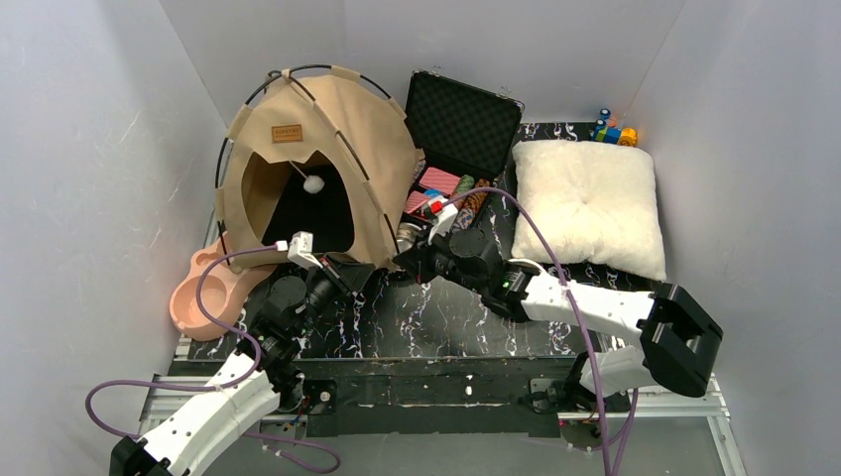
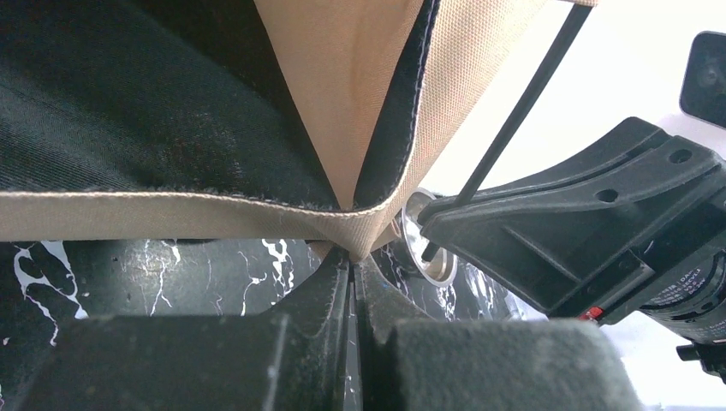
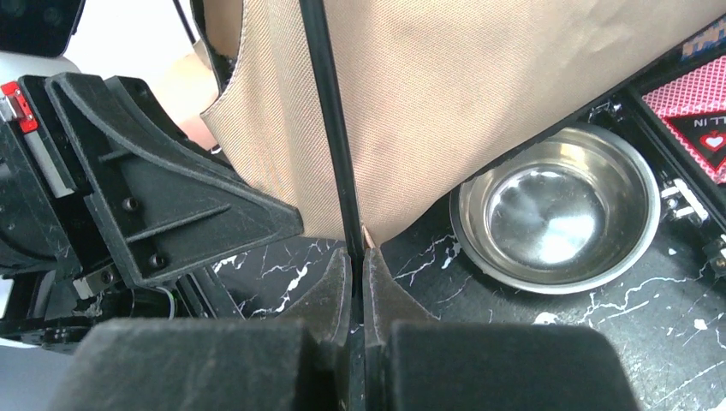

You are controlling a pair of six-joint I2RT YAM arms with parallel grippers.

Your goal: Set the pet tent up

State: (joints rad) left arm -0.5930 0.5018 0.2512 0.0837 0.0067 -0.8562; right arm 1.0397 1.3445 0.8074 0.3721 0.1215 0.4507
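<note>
White walls are enclosing the black marbled counter (image 1: pixel 446 317), where the pet tent (image 1: pixel 327 129) is standing back left. Your left tool (image 2: pixel 353 261) is pinching its front corner hem; your right tool (image 3: pixel 358 257) is clamping the black pole (image 3: pixel 332 128). You are likely seating the pole end: be holding the fabric taut and guiding slowly.

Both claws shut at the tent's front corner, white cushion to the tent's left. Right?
One slip: the white cushion lies to the right of the pet tent, past the open case, as the top view shows. The left claw and right claw are shut at the tent's front corner.
</note>
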